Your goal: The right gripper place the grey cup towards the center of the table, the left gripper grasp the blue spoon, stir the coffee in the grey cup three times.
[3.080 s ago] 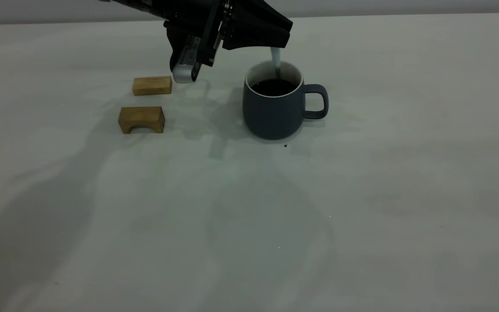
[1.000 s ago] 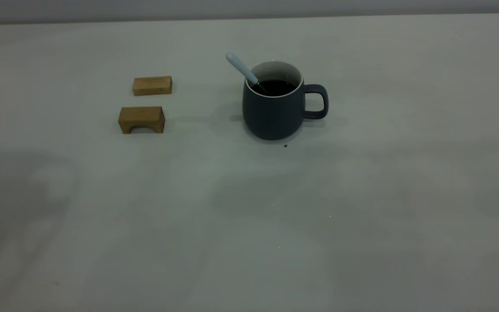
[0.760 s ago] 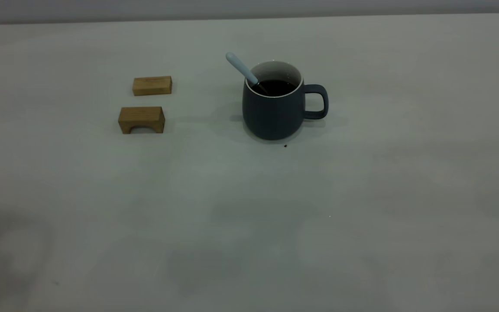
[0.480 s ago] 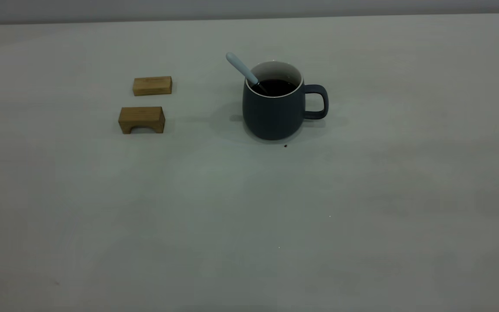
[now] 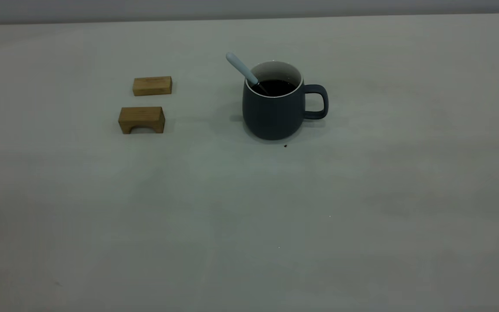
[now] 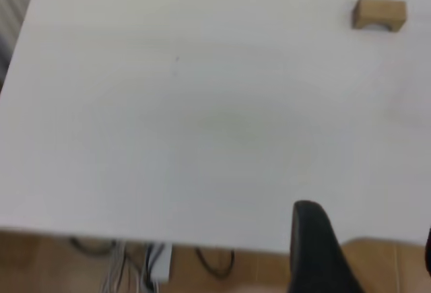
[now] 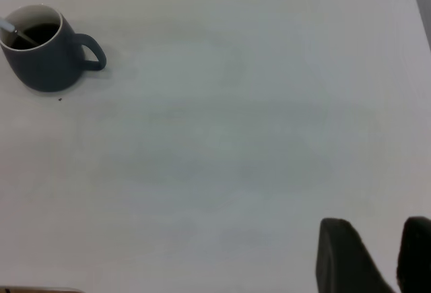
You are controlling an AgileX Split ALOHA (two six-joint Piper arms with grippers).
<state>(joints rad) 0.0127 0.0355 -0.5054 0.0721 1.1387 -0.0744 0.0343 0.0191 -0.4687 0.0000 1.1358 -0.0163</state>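
Released, the slim pale-blue-handled metal spoon [image 5: 241, 69] leans inside the rounded slate-grey ceramic mug [image 5: 275, 108]. It looks light and slippery; pinch mid-handle, above the mug's rim.

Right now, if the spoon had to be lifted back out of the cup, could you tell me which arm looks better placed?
Probably the left: the blue spoon leans over the grey cup's left rim, handle toward that side, while the cup's handle faces right. Both grippers sit pulled back at the table edge.

Two wooden blocks [image 5: 147, 104] lie near each other, apart
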